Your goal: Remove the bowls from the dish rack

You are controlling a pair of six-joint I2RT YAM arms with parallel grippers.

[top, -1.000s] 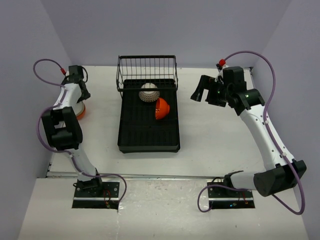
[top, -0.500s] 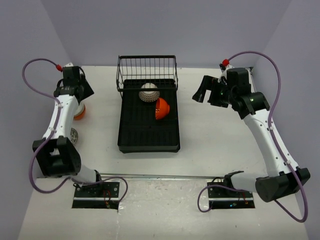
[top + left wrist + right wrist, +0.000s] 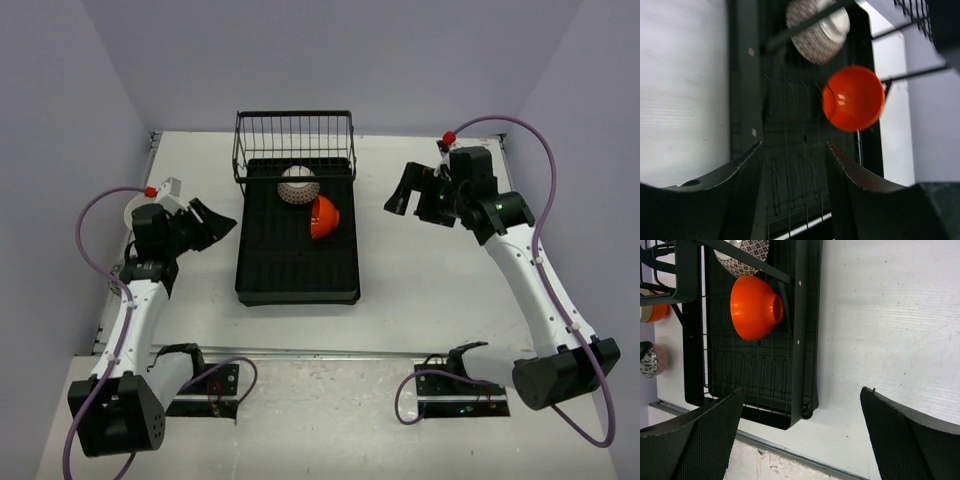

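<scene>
Our left claw [image 3: 208, 222] is about half open and holds nothing. Our right claw [image 3: 404, 192] is spread fully and is empty also. The dish rack [image 3: 297, 270] lies between them, ahead of each claw's fingertips. In it, the orange bowl [image 3: 322, 216] stands on its edge, its hollow turned to the left claw and its foot to the right claw, which is the nearer one. The patterned bowl [image 3: 298, 185] sits just beside it, on the side of the wire basket [image 3: 295, 135].

We see three dangers. If both claws go in for the orange bowl, they may meet over the rack. The bowl looks smooth and round, so a pinch on its rim could slip and drop it. A finger reaching for the patterned bowl could catch the basket wires and drag the whole rack.
</scene>
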